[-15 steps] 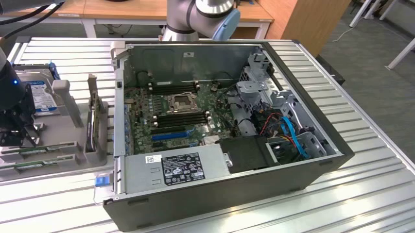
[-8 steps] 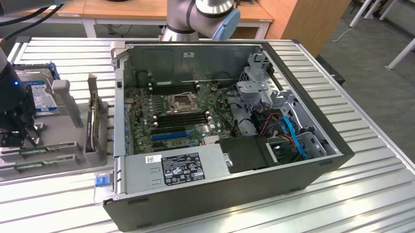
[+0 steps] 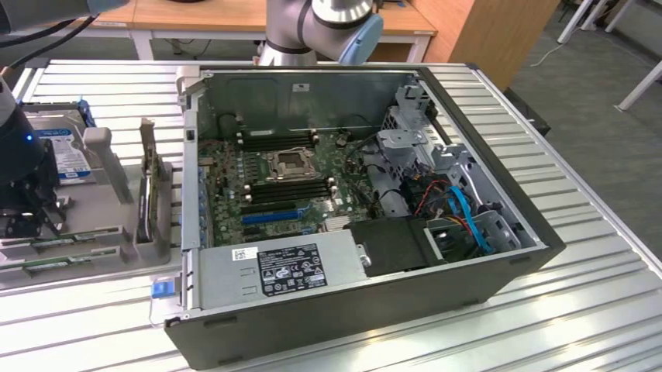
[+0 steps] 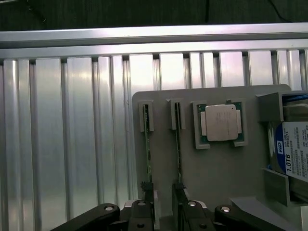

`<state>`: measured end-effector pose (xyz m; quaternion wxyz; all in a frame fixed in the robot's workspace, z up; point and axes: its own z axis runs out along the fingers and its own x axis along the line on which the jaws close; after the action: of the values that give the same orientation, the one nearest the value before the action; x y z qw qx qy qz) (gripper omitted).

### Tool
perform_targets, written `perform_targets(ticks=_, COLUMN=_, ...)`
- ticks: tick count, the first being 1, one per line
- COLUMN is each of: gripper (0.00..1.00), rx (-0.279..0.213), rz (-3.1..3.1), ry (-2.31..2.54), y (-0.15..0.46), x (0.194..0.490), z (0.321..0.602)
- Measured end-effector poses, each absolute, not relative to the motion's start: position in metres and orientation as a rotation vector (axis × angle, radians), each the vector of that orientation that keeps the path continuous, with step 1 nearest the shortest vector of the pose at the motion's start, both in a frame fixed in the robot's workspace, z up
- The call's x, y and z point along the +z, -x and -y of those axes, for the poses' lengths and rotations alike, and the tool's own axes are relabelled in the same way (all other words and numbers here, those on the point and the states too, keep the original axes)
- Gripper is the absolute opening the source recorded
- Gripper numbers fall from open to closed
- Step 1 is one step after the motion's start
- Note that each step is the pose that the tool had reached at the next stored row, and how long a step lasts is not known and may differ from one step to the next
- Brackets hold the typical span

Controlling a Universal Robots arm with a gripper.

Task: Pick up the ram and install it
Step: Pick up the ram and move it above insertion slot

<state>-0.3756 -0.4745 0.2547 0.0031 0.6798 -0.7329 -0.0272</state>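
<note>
Two ram sticks stand on edge in a grey holder plate (image 4: 216, 173). They show as thin green lines, one ram stick (image 4: 147, 154) beside the other (image 4: 178, 154), and as green strips (image 3: 73, 235) at the exterior view's left. My gripper (image 4: 163, 214) hangs just above the near ends of the sticks, open, with one dark finger (image 4: 144, 211) over each stick's end and nothing held. In the exterior view the gripper (image 3: 26, 221) is at the far left, well apart from the open computer case (image 3: 497, 256) and its motherboard (image 3: 279, 174).
On the same holder lie a square silver processor (image 4: 221, 122) and a hard drive (image 4: 294, 154). A grey upright bracket (image 3: 152, 201) stands on the holder, at its side toward the case. The ribbed aluminium table (image 4: 72, 144) surrounds everything; a power supply (image 3: 284, 267) fills the case's near corner.
</note>
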Motion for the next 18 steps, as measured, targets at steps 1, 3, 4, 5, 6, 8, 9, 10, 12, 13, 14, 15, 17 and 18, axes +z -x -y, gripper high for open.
perform_targets(ticks=1, gripper=0.30, rx=-0.085, rz=2.298, ry=-2.132, y=0.376, x=0.254, z=0.475)
perform_targets(ticks=3, gripper=0.30, rx=-0.085, rz=2.298, ry=-2.132, y=0.376, x=0.253, z=0.475)
perform_targets(ticks=4, gripper=0.30, rx=-0.085, rz=2.298, ry=-2.131, y=0.376, x=0.252, z=0.475)
perform_targets(ticks=5, gripper=0.30, rx=-0.085, rz=2.298, ry=-2.131, y=0.376, x=0.251, z=0.475)
perform_targets(ticks=6, gripper=0.30, rx=-0.085, rz=2.298, ry=-2.132, y=0.376, x=0.251, z=0.475)
perform_targets(ticks=8, gripper=0.30, rx=-0.085, rz=2.298, ry=-2.132, y=0.376, x=0.249, z=0.475)
perform_targets(ticks=9, gripper=0.30, rx=-0.085, rz=2.298, ry=-2.132, y=0.376, x=0.249, z=0.475)
perform_targets(ticks=10, gripper=0.30, rx=-0.085, rz=2.298, ry=-2.132, y=0.376, x=0.248, z=0.475)
perform_targets(ticks=12, gripper=0.30, rx=-0.085, rz=2.298, ry=-2.131, y=0.376, x=0.247, z=0.475)
perform_targets(ticks=13, gripper=0.30, rx=-0.085, rz=2.298, ry=-2.132, y=0.376, x=0.246, z=0.475)
perform_targets(ticks=14, gripper=0.30, rx=-0.085, rz=2.298, ry=-2.132, y=0.376, x=0.246, z=0.475)
perform_targets(ticks=15, gripper=0.30, rx=-0.085, rz=2.298, ry=-2.132, y=0.376, x=0.245, z=0.475)
perform_targets(ticks=17, gripper=0.30, rx=-0.085, rz=2.298, ry=-2.132, y=0.376, x=0.243, z=0.475)
perform_targets(ticks=18, gripper=0.30, rx=-0.085, rz=2.298, ry=-2.131, y=0.376, x=0.243, z=0.475)
